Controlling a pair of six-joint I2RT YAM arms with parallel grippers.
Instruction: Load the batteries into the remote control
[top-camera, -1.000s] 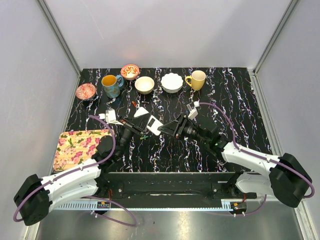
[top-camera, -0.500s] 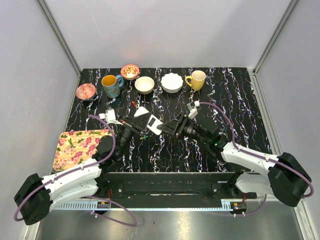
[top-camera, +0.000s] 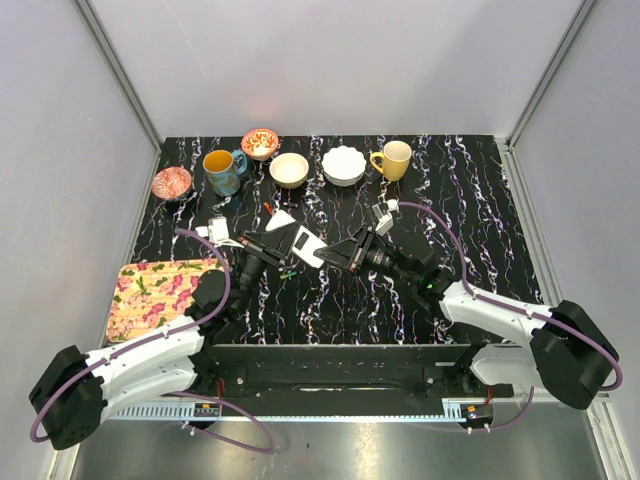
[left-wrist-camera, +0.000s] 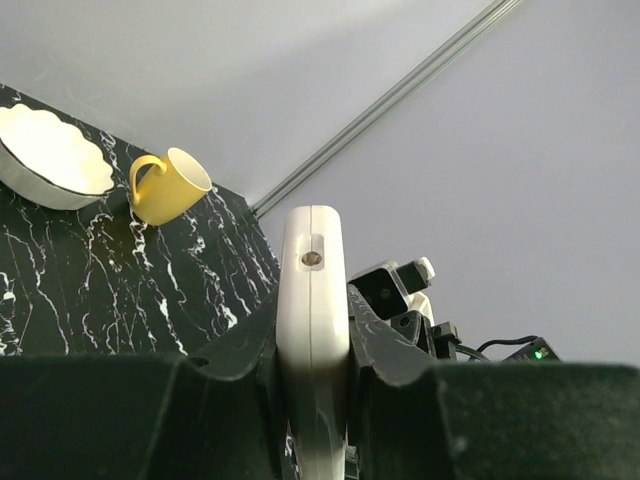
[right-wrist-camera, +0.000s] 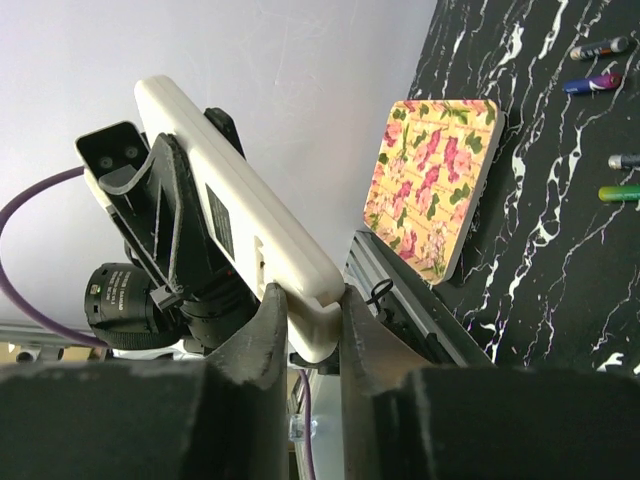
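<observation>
The white remote control (top-camera: 307, 246) is held in the air between both grippers at the table's middle. My left gripper (top-camera: 287, 246) is shut on one end; in the left wrist view the remote (left-wrist-camera: 312, 300) stands on edge between the fingers (left-wrist-camera: 312, 345). My right gripper (top-camera: 336, 256) is shut on the other end; in the right wrist view the remote (right-wrist-camera: 225, 205) shows its label and is clamped at its corner (right-wrist-camera: 312, 318). Several batteries (right-wrist-camera: 598, 48) lie loose on the black table, one with a green end (right-wrist-camera: 620, 192). The remote's far end sticks out past my left gripper.
A floral board (top-camera: 160, 292) lies at the left front. Along the back stand a patterned dish (top-camera: 171, 182), a blue mug (top-camera: 222, 170), a red patterned bowl (top-camera: 260, 143), a cream bowl (top-camera: 289, 169), a white scalloped bowl (top-camera: 343, 165) and a yellow cup (top-camera: 394, 159).
Both grippers and the remote have risen slightly. The right gripper has closed further; the left grip has not changed.
</observation>
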